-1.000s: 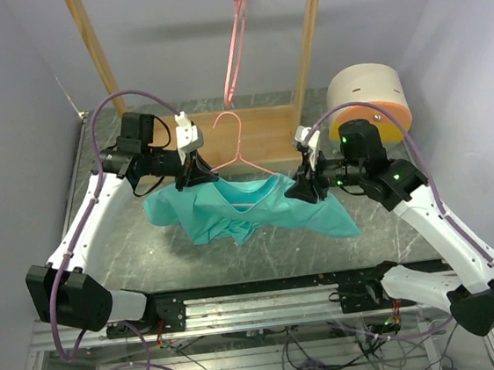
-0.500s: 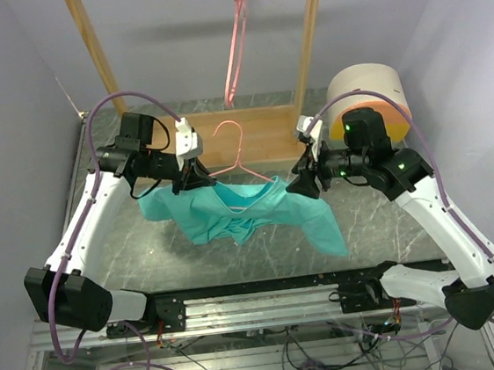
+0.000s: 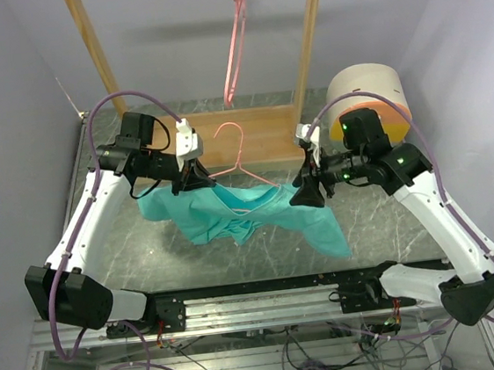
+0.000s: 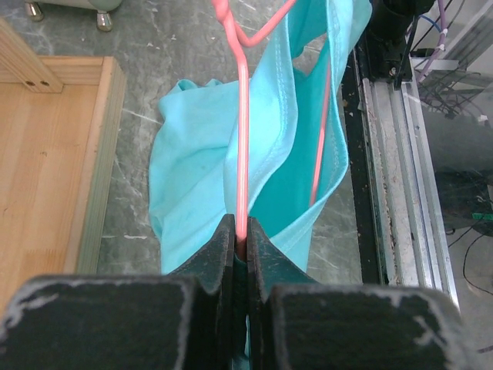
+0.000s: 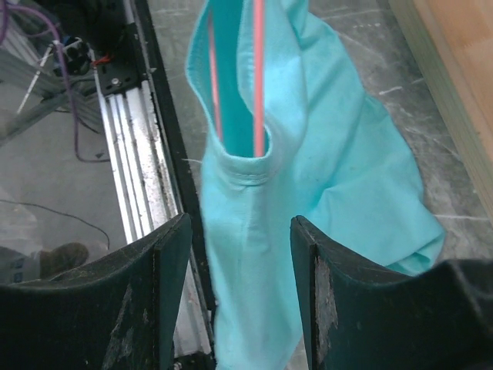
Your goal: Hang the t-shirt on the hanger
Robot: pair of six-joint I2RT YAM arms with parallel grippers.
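The teal t-shirt [image 3: 276,213] hangs above the table between my two grippers, its collar threaded over a pink hanger [image 3: 241,146]. My left gripper [image 3: 195,178] is shut on the hanger's wire [image 4: 243,139] at the shirt's left shoulder, with the cloth [image 4: 192,154] draped below. My right gripper [image 3: 308,193] is open at the shirt's right shoulder. In the right wrist view the shirt [image 5: 331,154] hangs loose between its spread fingers [image 5: 166,262], and the hanger wire [image 5: 258,77] runs inside the neck opening. The shirt's right hem droops toward the table.
A wooden rack [image 3: 308,46] stands at the back with a second pink hanger [image 3: 235,54] on its top bar and a wooden base [image 3: 269,138]. A round tan and orange drum [image 3: 365,93] sits back right. A metal rail [image 3: 268,302] runs along the near edge.
My right gripper has opened and let go of the shirt, whose right side has dropped lower. My left gripper has barely moved, still holding the hanger.
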